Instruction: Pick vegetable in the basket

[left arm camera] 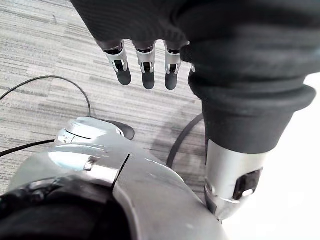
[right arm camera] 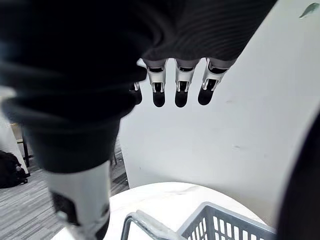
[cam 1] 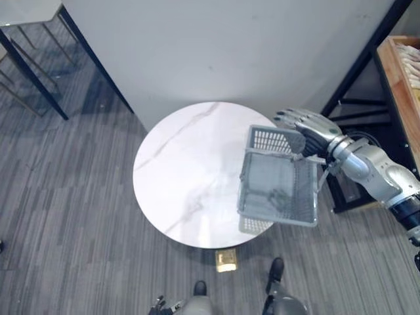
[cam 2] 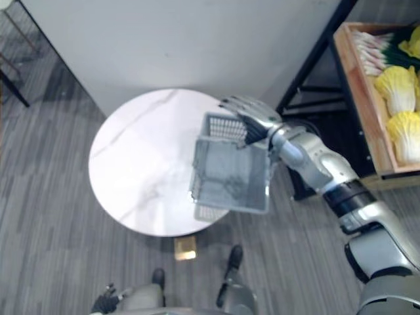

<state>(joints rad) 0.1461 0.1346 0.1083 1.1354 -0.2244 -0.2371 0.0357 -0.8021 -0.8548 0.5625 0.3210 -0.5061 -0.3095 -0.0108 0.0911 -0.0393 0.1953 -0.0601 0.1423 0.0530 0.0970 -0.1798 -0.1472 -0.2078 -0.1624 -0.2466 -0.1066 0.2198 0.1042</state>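
Marble table (cam 1: 177,164), right robot hand (cam 1: 312,131) flat open over grey basket (cam 1: 279,177)

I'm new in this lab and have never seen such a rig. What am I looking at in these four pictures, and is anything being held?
This is a two-legged humanoid robot with two metal hands. The two wide pictures come from a stereo camera on its head, looking down. The two close ones come from cameras on its wrists, each looking along its own hand.

Below the head stands a round white table. A grey plastic basket is at the table's right edge, partly past it, and looks empty. The right hand is over the basket's far right corner with straight fingers. I cannot tell whether it touches or lifts the basket. The left hand hangs low at the robot's side, fingers relaxed, holding nothing.

Further right, a wooden crate holds pale cabbages, likely the vegetables to be picked.
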